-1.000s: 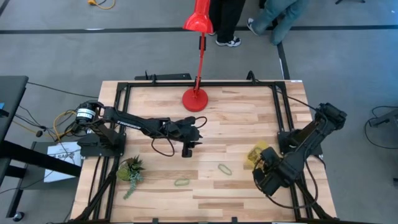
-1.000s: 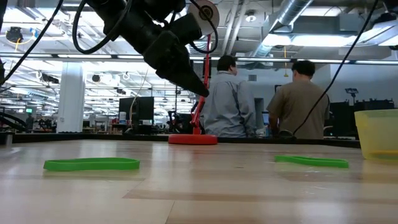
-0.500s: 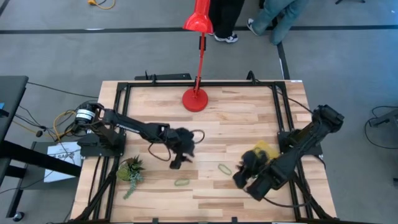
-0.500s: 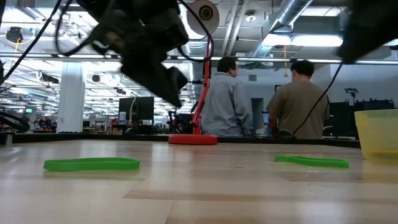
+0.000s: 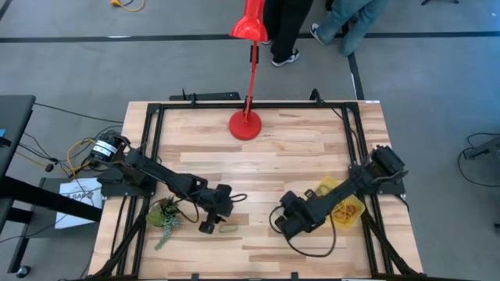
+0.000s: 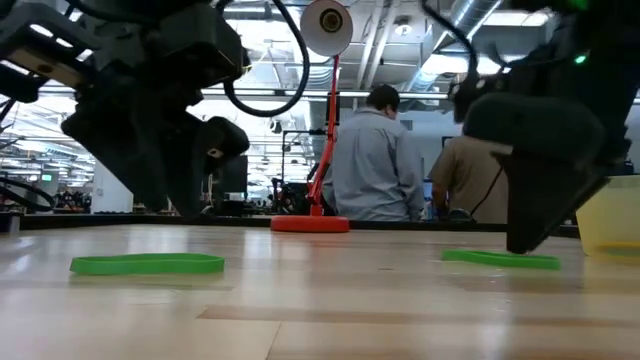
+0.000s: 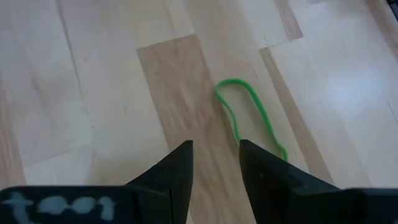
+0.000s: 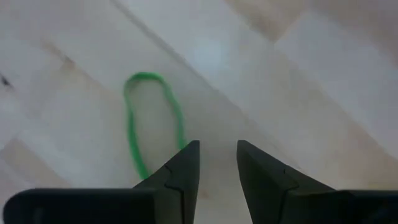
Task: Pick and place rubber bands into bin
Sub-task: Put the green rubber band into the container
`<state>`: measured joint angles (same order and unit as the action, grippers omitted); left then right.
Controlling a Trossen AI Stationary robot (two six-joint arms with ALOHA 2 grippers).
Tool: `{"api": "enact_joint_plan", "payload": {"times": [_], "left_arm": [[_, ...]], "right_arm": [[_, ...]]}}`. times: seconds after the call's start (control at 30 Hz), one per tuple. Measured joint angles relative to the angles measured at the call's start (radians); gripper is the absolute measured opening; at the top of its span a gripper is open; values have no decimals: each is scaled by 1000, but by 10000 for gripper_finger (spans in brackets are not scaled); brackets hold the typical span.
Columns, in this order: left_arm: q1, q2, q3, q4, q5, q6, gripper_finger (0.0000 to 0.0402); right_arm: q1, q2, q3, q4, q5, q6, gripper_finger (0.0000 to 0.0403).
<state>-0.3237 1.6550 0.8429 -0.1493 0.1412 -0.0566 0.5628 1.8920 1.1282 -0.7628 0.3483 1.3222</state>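
Two green rubber bands lie flat on the wooden table. One rubber band [image 5: 228, 229] [image 7: 249, 115] lies just right of my left gripper [image 5: 208, 227] [image 7: 216, 158], which is open and slants down at it. The other rubber band [image 8: 152, 121] [image 6: 500, 260] lies just ahead of my right gripper [image 5: 281, 221] [image 8: 217, 155], which is also open and low over the table. The yellow bin [image 5: 344, 209] [image 6: 608, 215] stands at the right with several coloured bands inside, partly under the right arm.
A small green plant [image 5: 166, 215] sits near the left arm at the table's left side. A red lamp base [image 5: 244, 125] stands at the far middle, its pole rising over the table. Black frame rails [image 5: 152, 156] run along the edges. Two people stand beyond the far edge.
My left gripper has gone toward the near edge and down, tipping steeper, to the left green band. My right gripper has swung from over the bin toward the table's left and down, to the other green band. Both bands lie where they were.
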Motion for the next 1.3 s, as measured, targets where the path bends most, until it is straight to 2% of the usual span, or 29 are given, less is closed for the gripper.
{"api": "enact_joint_plan", "payload": {"times": [0.17, 0.47, 0.9, 1.03, 1.13, 1.23, 1.3], "left_arm": [[-19, 0, 0, -2, -29, -7, 119], [-18, 0, 0, -2, -61, -17, 119], [-19, 0, 0, -12, -72, -37, 119], [-19, 0, 0, -17, -77, -37, 119], [-19, 0, 0, -17, -78, -36, 119], [-19, 0, 0, -20, -78, -36, 119], [-19, 0, 0, -18, -78, -36, 119]], "right_arm": [[-28, 17, 4, 27, -53, -22, 101], [-20, -62, 3, 45, -53, -21, 101], [-20, 46, 6, 113, -71, -48, 97], [-28, 52, 23, 48, -91, -28, 56], [-30, 28, 64, -54, -131, -102, 10], [-28, -17, 153, -151, -130, -118, 10], [-19, -61, 222, -319, -122, -92, 4]]}}
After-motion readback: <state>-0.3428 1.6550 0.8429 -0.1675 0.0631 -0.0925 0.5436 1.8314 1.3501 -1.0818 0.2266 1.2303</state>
